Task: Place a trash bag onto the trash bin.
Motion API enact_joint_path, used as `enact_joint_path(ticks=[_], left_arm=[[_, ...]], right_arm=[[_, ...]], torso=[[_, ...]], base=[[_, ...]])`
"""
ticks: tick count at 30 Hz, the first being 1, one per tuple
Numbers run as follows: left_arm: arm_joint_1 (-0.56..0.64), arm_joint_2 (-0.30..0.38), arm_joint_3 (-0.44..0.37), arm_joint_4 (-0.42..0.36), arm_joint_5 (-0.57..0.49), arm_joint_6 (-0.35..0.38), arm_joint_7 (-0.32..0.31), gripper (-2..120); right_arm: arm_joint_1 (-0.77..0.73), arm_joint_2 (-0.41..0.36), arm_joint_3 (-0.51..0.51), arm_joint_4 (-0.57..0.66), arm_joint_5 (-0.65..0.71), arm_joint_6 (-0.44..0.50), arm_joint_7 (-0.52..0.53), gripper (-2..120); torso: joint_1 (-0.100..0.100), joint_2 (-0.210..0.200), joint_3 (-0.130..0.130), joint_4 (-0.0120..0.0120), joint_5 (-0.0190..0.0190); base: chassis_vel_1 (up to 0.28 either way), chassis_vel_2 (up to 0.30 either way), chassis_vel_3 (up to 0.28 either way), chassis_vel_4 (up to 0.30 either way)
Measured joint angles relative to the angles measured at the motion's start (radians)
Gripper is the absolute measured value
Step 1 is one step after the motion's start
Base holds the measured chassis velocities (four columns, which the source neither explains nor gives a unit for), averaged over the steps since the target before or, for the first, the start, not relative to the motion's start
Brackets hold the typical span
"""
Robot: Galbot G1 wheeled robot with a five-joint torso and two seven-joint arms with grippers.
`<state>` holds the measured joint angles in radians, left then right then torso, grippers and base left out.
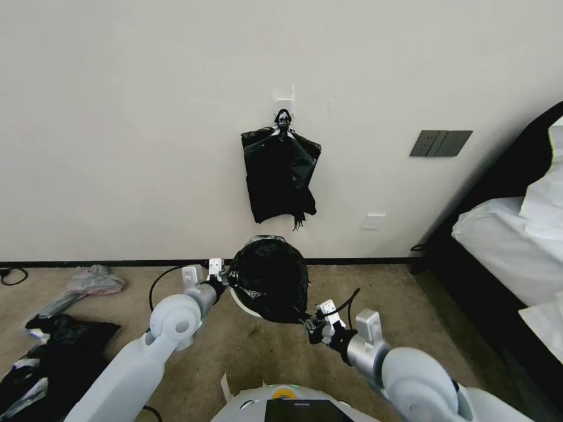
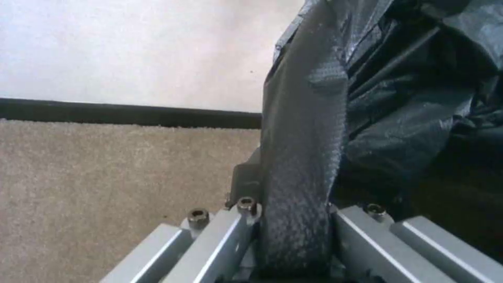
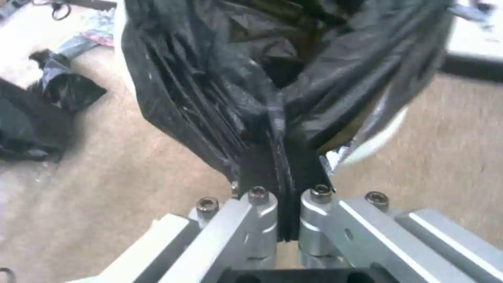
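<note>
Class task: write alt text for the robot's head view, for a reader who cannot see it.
Two grippers, left and right, stretch a black trash bag over a white trash bin on carpet. Behind, a bundle of black bags hangs on the wall.

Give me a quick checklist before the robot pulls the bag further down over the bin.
1. Left gripper clamped on the trash bag: ok.
2. Right gripper clamped on the bag's edge: ok.
3. Bag mouth stretched between both grippers over the trash bin: ok.
4. Bin rim fully covered: not ok, cream rim shows on the left arm's side.
5. Film free of tears: cannot tell.
</note>
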<state>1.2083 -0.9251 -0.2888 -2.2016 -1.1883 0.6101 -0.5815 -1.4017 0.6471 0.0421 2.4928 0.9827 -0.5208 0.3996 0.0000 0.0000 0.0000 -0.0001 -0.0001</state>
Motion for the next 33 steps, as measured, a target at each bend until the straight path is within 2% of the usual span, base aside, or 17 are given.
enact_joint_path(ticks=[2, 3, 5, 6, 8, 15, 16, 18, 27, 31, 33], left_arm=[[-0.005, -0.004, 0.009, -0.002, -0.013, 0.003, -0.020, 1], [-0.005, -0.004, 0.009, -0.002, -0.013, 0.003, -0.020, 1], [-0.006, -0.009, 0.016, -0.002, -0.016, 0.003, -0.036, 1], [-0.006, -0.009, 0.016, -0.002, -0.016, 0.003, -0.036, 1], [-0.011, -0.016, 0.023, -0.001, -0.021, 0.003, -0.055, 1], [-0.034, -0.032, 0.039, 0.014, -0.034, 0.003, -0.088, 1], [-0.042, -0.037, 0.045, 0.018, -0.042, 0.003, -0.099, 1], [-0.063, -0.053, 0.058, 0.024, -0.059, 0.004, -0.129, 1], [-0.061, -0.062, 0.052, 0.030, -0.075, 0.001, -0.153, 1], [-0.067, -0.079, 0.058, 0.031, -0.103, -0.008, -0.199, 1], [-0.076, -0.092, 0.067, 0.032, -0.123, -0.021, -0.227, 1]], right_arm=[[-0.034, 0.028, -0.033, -0.024, -0.179, 0.040, -0.078, 0], [-0.034, 0.028, -0.033, -0.024, -0.179, 0.040, -0.078, 0], [-0.052, 0.038, -0.049, -0.041, -0.293, 0.087, -0.130, 0], [-0.052, 0.038, -0.049, -0.041, -0.293, 0.087, -0.130, 0], [-0.061, 0.038, -0.061, -0.060, -0.417, 0.157, -0.190, 0], [-0.073, 0.033, -0.095, -0.088, -0.588, 0.266, -0.275, 0], [-0.074, 0.034, -0.111, -0.103, -0.629, 0.287, -0.290, 0], [-0.056, 0.058, -0.157, -0.183, -0.806, 0.369, -0.322, 0], [-0.075, 0.064, -0.152, -0.216, -0.875, 0.427, -0.334, 0], [-0.079, 0.082, -0.166, -0.247, -0.953, 0.468, -0.344, 0], [-0.079, 0.100, -0.173, -0.283, -1.037, 0.505, -0.358, 0]], torso=[[0.000, 0.000, 0.000, 0.0000, 0.0002], [0.000, 0.000, 0.000, 0.0000, 0.0002], [0.000, 0.000, 0.000, 0.0001, 0.0000], [0.000, 0.000, 0.000, 0.0001, 0.0000], [0.000, 0.000, 0.000, 0.0002, 0.0002], [0.000, 0.000, 0.000, 0.0004, 0.0001], [0.000, 0.000, 0.000, 0.0002, -0.0001], [0.000, 0.000, 0.000, 0.0000, 0.0001], [0.000, 0.000, 0.000, 0.0001, 0.0000], [0.000, 0.000, 0.000, 0.0001, 0.0001], [0.000, 0.000, 0.000, 0.0000, 0.0001]], base=[[0.000, 0.000, 0.000, 0.000], [0.000, 0.000, 0.000, 0.000], [0.000, 0.000, 0.000, 0.000], [0.000, 0.000, 0.000, 0.000], [0.000, 0.000, 0.000, 0.000], [0.000, 0.000, 0.000, 0.000], [0.000, 0.000, 0.000, 0.000], [0.000, 0.000, 0.000, 0.000], [0.000, 0.000, 0.000, 0.000], [0.000, 0.000, 0.000, 0.000], [0.000, 0.000, 0.000, 0.000]])
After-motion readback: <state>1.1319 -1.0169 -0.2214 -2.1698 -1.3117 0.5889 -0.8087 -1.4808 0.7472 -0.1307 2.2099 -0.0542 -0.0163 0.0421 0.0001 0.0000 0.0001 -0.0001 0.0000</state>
